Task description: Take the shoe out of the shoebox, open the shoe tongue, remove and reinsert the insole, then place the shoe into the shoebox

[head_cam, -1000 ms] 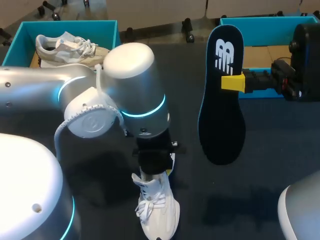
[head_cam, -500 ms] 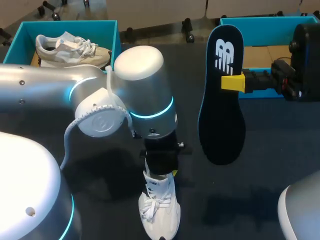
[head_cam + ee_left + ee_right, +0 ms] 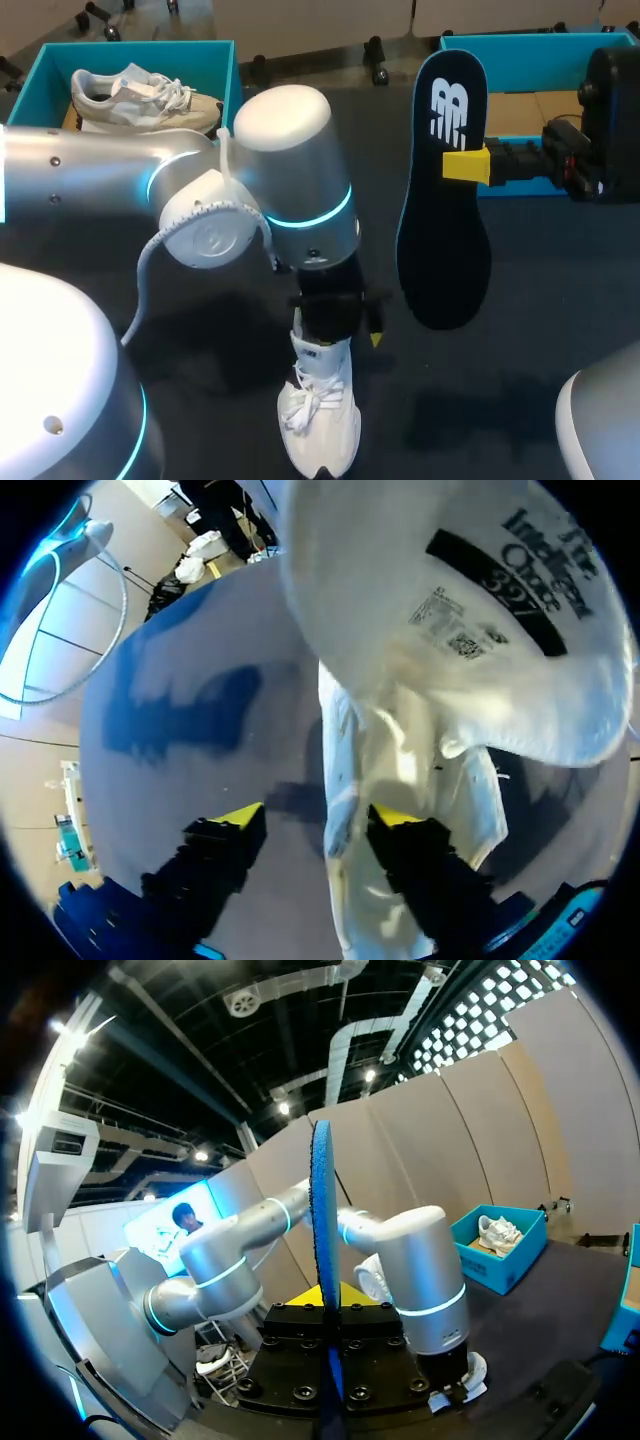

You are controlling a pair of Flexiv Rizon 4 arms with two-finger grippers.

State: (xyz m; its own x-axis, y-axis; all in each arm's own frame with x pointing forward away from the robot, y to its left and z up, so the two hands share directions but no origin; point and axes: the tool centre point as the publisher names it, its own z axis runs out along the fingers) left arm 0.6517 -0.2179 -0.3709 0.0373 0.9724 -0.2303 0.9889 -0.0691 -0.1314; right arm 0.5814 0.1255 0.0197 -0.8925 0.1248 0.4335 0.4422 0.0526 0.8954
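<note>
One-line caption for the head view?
Right gripper holds the dark insole aloft; left gripper sits over the white shoe on the table.

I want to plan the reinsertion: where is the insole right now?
Head view: the dark insole is clamped in the right tool, right of the table's middle, beside the right-hand shoebox and apart from the white shoe.

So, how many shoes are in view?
2. One white shoe lies on the table below the left hand; a second shoe lies in the blue box at the far left corner. The left arm may hide more.
</note>
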